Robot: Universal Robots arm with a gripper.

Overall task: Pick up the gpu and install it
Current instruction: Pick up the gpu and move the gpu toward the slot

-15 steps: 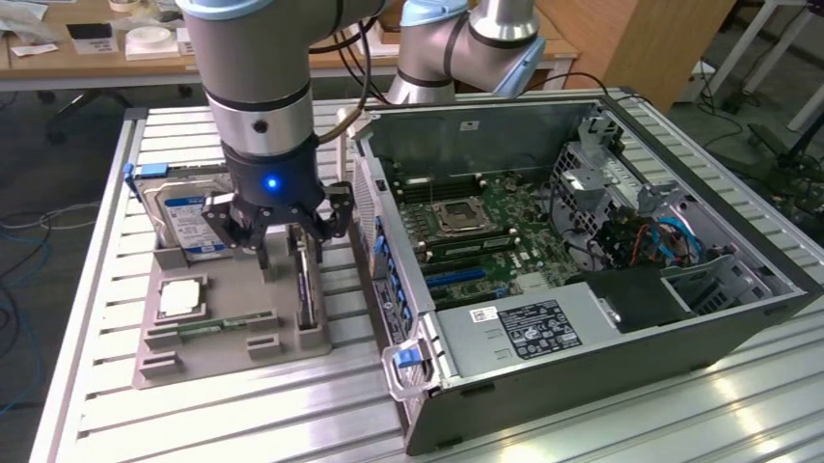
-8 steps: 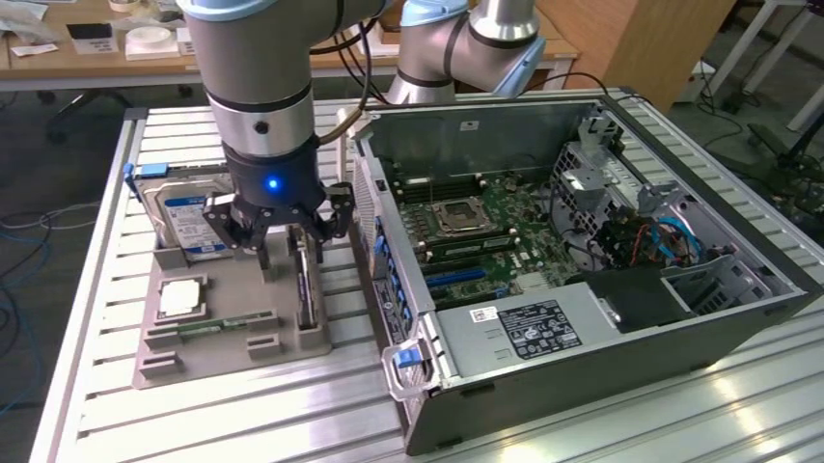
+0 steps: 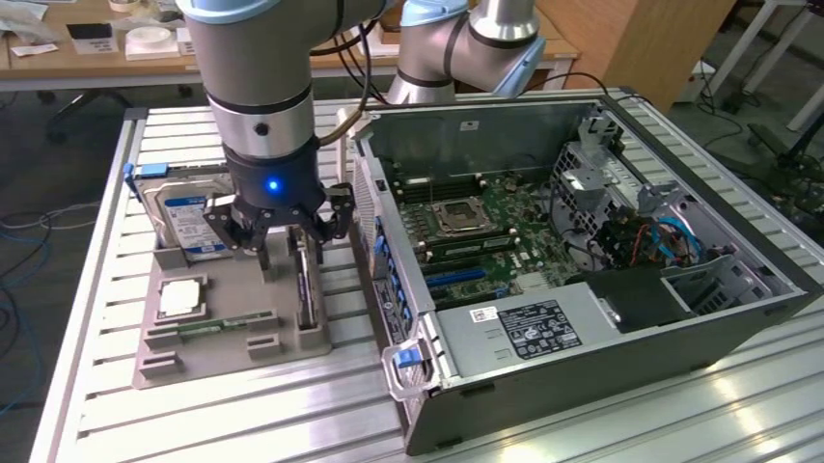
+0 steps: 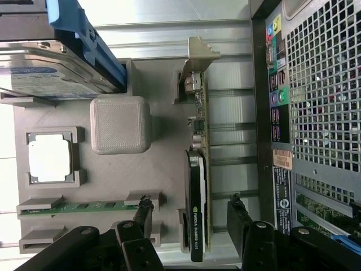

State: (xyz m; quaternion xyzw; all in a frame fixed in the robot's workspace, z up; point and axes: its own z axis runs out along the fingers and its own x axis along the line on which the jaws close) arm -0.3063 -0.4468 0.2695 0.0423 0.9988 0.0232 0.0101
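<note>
Status: approach stage. The pincer [image 4: 190,204] is wide open and holds nothing. It stands directly over the gpu [image 4: 197,186], with one finger [image 4: 144,210] on each side of the card. Both fingers are clear of the card faces as far as the wrist view shows.

The gpu stands on edge in its slot in the grey holder [image 4: 163,169], between the open fingers, with its metal bracket at the far end of the card from the pincer. In the exterior view, the pincer [image 3: 286,236] is low over the holder [image 3: 206,357] and the gpu [image 3: 305,289] reaches out from beneath it.

Done: the pincer is lined up over the card.

Not done: grip, lift and installation. The card is not yet out of the holder. The open case [image 3: 618,328] lies beside the pincer, just past the holder, with no card fitted on its board [image 3: 489,231].
</note>
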